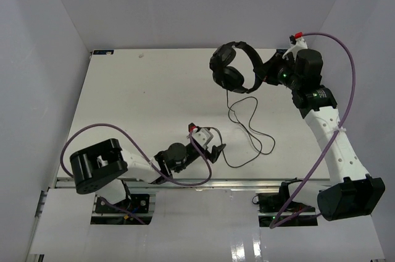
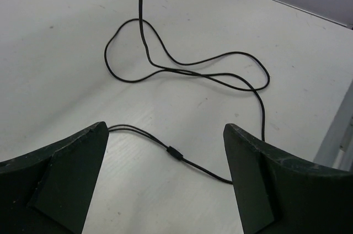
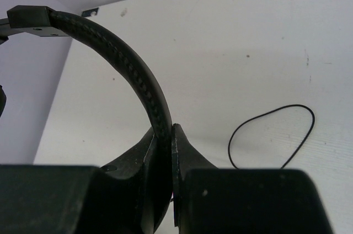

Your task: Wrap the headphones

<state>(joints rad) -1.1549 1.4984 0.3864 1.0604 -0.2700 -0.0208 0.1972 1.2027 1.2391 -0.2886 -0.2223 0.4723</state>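
Bright even overhead light, soft faint shadows, mild glare near front edge, close foreground parts blurred in wrist views

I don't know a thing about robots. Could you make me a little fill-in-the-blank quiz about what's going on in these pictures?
1. The right gripper is shut on the ____ of the headphones.
2. The left gripper is ____, with the thin cable passing beyond its fingers.
3. The rest of the cable lies in loose loops on the white ____.

Missing words: headband; open; table.
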